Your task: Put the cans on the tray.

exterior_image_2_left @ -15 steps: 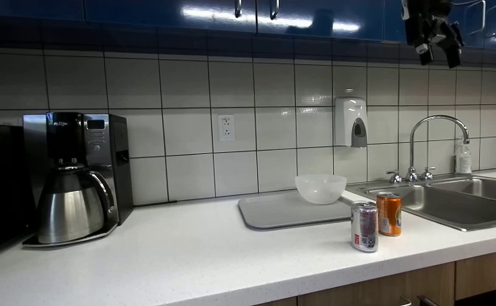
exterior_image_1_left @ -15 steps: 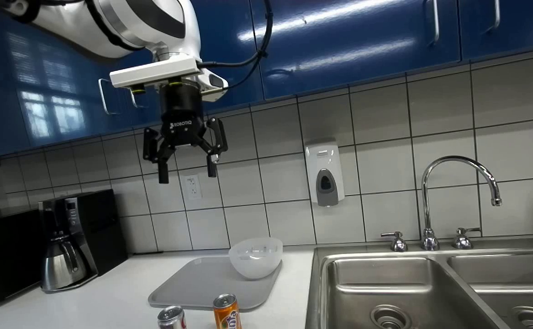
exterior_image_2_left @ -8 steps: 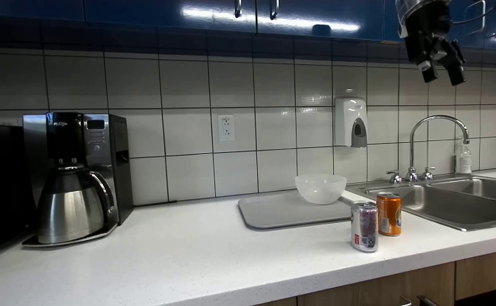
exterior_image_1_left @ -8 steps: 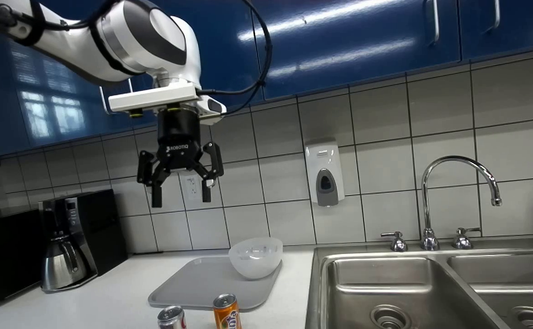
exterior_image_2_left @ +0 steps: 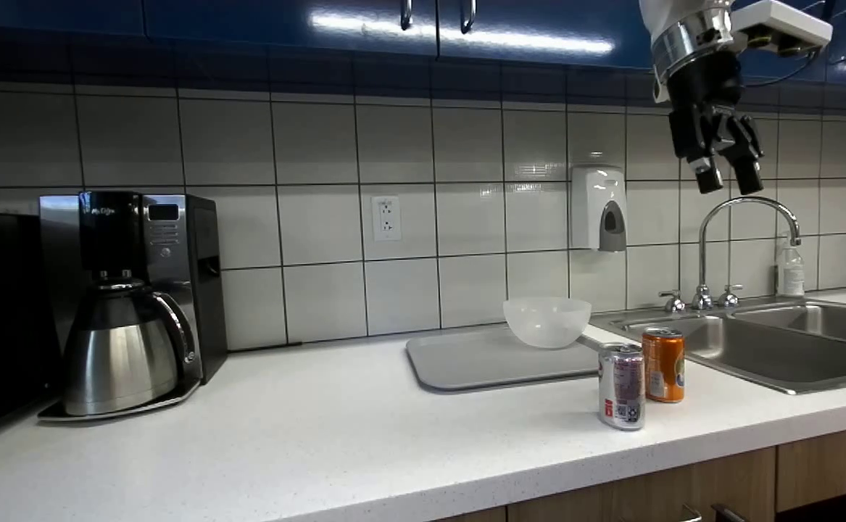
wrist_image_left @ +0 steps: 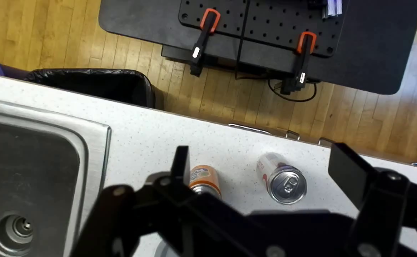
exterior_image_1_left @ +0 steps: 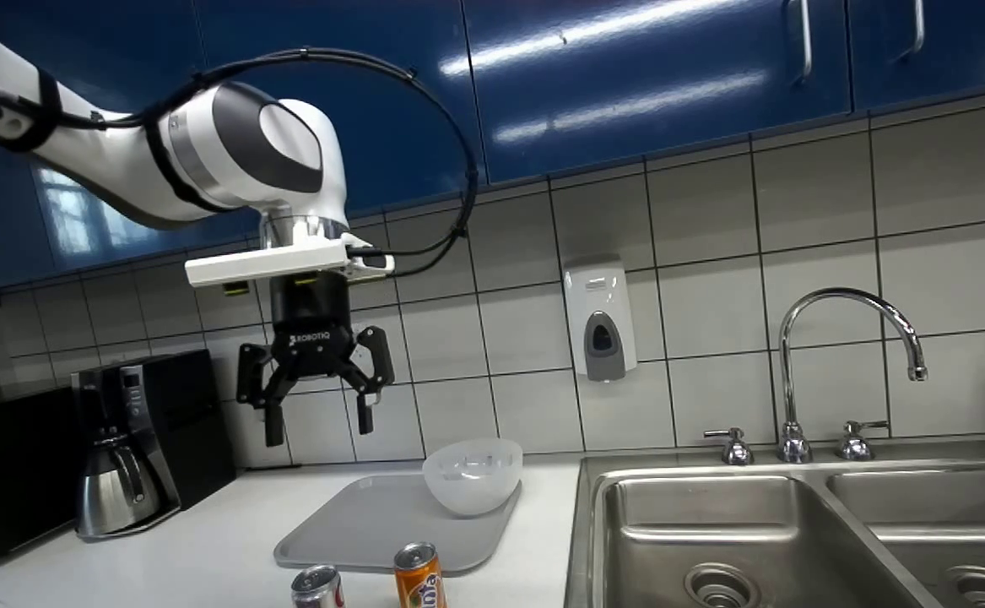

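Close to the near edge of the table [exterior_image_2_left: 285, 449], we locate the silver can [exterior_image_2_left: 621, 388], upright. Just beyond it, to the right and apart, we locate the orange can [exterior_image_2_left: 663, 366], also upright; both stand on the table, nearer than the tray [exterior_image_2_left: 466, 359]. Overhead, well apart from the cans, we read the pincer [exterior_image_1_left: 319, 422] as spread wide and holding nothing. On the tray's far right rests the white bowl [exterior_image_2_left: 547, 322].
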`<state>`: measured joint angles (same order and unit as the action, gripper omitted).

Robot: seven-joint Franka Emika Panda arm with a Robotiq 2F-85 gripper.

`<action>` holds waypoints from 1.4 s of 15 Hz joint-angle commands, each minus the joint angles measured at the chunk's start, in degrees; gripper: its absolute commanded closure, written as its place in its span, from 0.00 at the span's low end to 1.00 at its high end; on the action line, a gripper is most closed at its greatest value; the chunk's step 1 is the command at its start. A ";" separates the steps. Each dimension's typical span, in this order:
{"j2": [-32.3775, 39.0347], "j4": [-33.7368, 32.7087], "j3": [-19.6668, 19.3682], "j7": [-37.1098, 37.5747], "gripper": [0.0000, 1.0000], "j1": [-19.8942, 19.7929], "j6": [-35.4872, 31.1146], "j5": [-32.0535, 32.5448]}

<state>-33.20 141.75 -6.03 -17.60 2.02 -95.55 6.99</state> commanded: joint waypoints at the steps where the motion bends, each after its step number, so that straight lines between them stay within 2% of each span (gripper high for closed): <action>1: -1.89 5.04 1.16 1.04 0.00 0.91 -6.13 -2.24; 5: -1.09 9.45 1.86 0.98 0.00 2.05 -13.10 -4.83; 14: 1.27 17.42 4.16 2.17 0.00 4.11 -29.15 -5.48; 17: 3.06 18.83 5.20 3.53 0.00 4.89 -33.68 -5.55; 21: 7.77 17.35 6.74 5.32 0.00 5.26 -37.50 -4.84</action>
<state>-28.14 159.16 -1.08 -14.68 7.22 -129.98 2.21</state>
